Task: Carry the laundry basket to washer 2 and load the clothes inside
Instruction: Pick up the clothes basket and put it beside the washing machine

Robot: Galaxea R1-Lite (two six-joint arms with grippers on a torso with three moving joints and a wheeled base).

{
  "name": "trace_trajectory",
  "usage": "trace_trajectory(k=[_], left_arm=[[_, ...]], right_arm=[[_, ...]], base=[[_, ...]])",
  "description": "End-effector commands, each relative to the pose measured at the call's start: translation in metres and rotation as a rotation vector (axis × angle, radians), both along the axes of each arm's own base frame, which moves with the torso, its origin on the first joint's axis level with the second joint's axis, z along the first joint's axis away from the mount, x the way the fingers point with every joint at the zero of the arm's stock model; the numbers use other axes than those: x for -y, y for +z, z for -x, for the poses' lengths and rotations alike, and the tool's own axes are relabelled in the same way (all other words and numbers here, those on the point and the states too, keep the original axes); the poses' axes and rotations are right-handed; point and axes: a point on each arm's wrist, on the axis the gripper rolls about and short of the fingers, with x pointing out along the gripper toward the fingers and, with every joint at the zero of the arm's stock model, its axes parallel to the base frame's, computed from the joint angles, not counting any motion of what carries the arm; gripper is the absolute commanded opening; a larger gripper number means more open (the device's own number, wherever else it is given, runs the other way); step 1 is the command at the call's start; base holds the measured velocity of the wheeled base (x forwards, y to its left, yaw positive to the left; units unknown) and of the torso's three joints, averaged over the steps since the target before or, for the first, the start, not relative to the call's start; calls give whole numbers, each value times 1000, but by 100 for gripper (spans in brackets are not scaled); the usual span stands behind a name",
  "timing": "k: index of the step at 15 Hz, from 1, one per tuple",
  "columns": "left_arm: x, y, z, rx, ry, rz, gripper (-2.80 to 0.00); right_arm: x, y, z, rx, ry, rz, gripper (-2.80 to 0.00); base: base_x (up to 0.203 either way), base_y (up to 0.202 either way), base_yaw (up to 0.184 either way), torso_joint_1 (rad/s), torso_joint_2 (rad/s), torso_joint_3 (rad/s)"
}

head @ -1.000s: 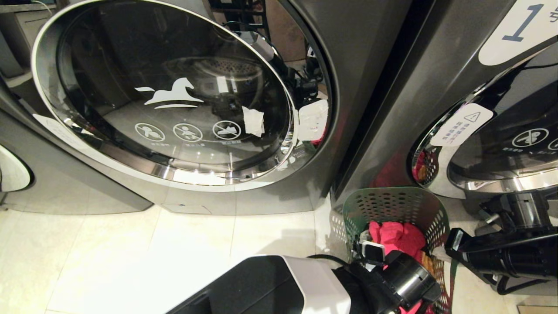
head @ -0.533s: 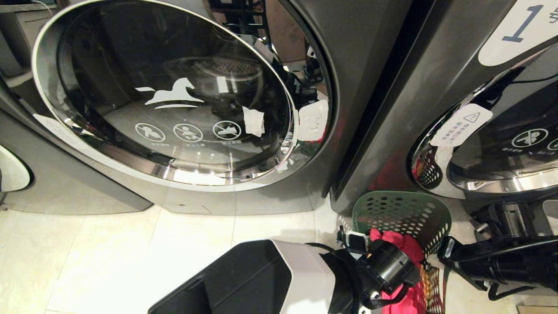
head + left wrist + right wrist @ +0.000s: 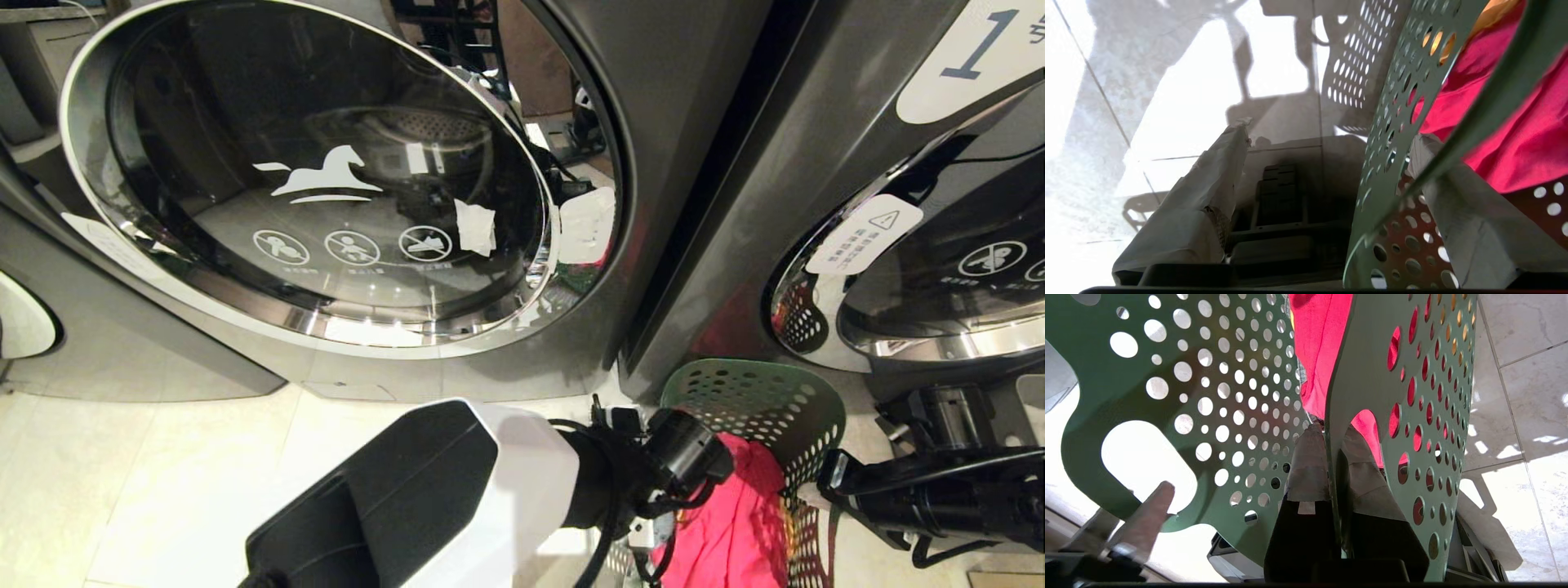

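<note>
The dark green laundry basket (image 3: 751, 400) stands on the floor at the foot of the machines, at the lower right of the head view. A pink-red garment (image 3: 735, 523) fills it, and a yellow-orange one (image 3: 1494, 10) shows behind the wall holes. My left gripper (image 3: 1333, 130) is open and straddles the basket wall (image 3: 1392, 122), one finger over the floor and the other inside against the pink cloth. My right gripper (image 3: 1327, 433) is shut on the opposite wall (image 3: 1355, 355). The horse-logo washer (image 3: 326, 180) fills the upper left; its numeral is out of view.
A like machine labelled 1 (image 3: 963, 49) stands right behind the basket, its chrome door ring (image 3: 898, 343) close above the right arm (image 3: 939, 490). Pale floor tiles (image 3: 204, 490) spread to the left of the basket. The left arm's white forearm cover (image 3: 457, 498) crosses the lower middle.
The left arm has swung left, its wrist leaving the middle of the basket for the left rim. The pink garment now hangs lower. The right arm sank slightly.
</note>
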Motion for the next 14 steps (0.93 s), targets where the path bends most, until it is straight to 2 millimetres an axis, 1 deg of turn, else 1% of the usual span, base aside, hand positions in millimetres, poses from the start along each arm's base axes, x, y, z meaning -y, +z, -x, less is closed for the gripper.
trace_trajectory(k=[1, 4, 7, 9, 10, 12, 14], left_arm=[[-19, 18, -3, -6, 26, 7, 0], [-38, 37, 0, -45, 38, 51, 0], [-40, 66, 8, -90, -1, 185, 0], [-47, 83, 12, -105, 20, 240, 0], [-51, 84, 14, -112, 29, 239, 0], [-63, 88, 17, -119, 40, 239, 0], [-75, 98, 19, -147, 43, 273, 0]], right_arm=[[0, 0, -1, 1, -1, -2, -280], [0, -1, -1, 1, 0, -3, -280], [0, -3, 0, -11, 2, -6, -280], [0, -6, -2, -10, 12, -12, -280], [0, -5, -3, 1, 26, -1, -280], [0, -11, -6, -3, 63, 34, -280], [5, -17, -9, 1, 81, 61, -280]], base=[[0, 0, 0, 0, 0, 0], [0, 0, 0, 0, 0, 0], [0, 0, 0, 0, 0, 0], [0, 0, 0, 0, 0, 0], [0, 0, 0, 0, 0, 0], [0, 0, 0, 0, 0, 0], [0, 0, 0, 0, 0, 0]])
